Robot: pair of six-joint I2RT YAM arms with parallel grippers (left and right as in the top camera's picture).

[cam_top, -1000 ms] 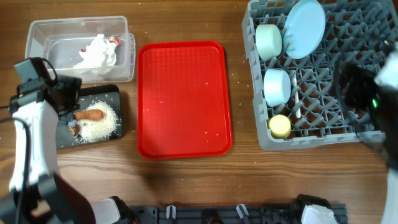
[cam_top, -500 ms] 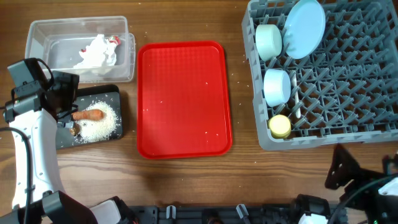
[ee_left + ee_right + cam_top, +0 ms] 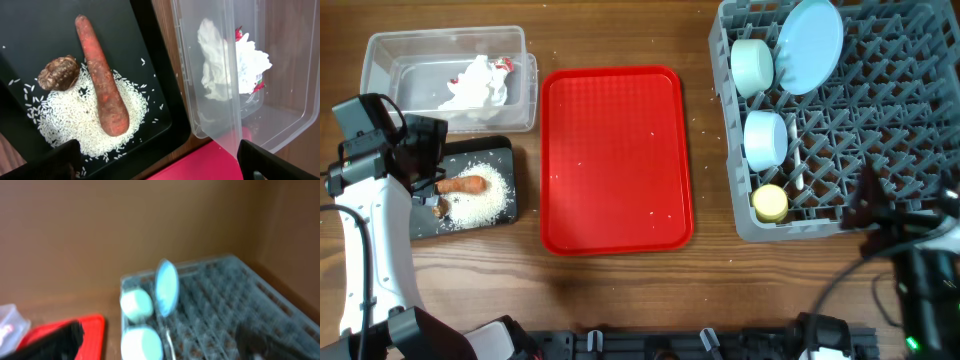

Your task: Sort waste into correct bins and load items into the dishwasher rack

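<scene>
The clear tub (image 3: pixel 380 55) holds the white napkin (image 3: pixel 475 85) and red wrapper (image 3: pixel 502 65); both also show in the left wrist view, napkin (image 3: pixel 220 65). The black tray (image 3: pixel 498 148) holds the carrot (image 3: pixel 466 184), brown lump (image 3: pixel 439 208) and rice (image 3: pixel 488 202). The grey rack (image 3: pixel 890 100) holds the plate (image 3: pixel 810 45), mint bowl (image 3: pixel 752 65), blue bowl (image 3: pixel 765 138), yellow cup (image 3: pixel 770 203) and spoon (image 3: pixel 798 175). My left gripper (image 3: pixel 160 167) is open and empty above the black tray's edge. My right gripper (image 3: pixel 160 345) is open and empty, blurred, at the rack's front right (image 3: pixel 876 208).
The red serving tray (image 3: pixel 615 160) lies in the middle between the bins and the rack, with nothing on it. Grains are scattered on the black tray.
My right arm has swung off the rack's right side to the front right, then back up to the rack's front edge. The left arm has barely moved.
</scene>
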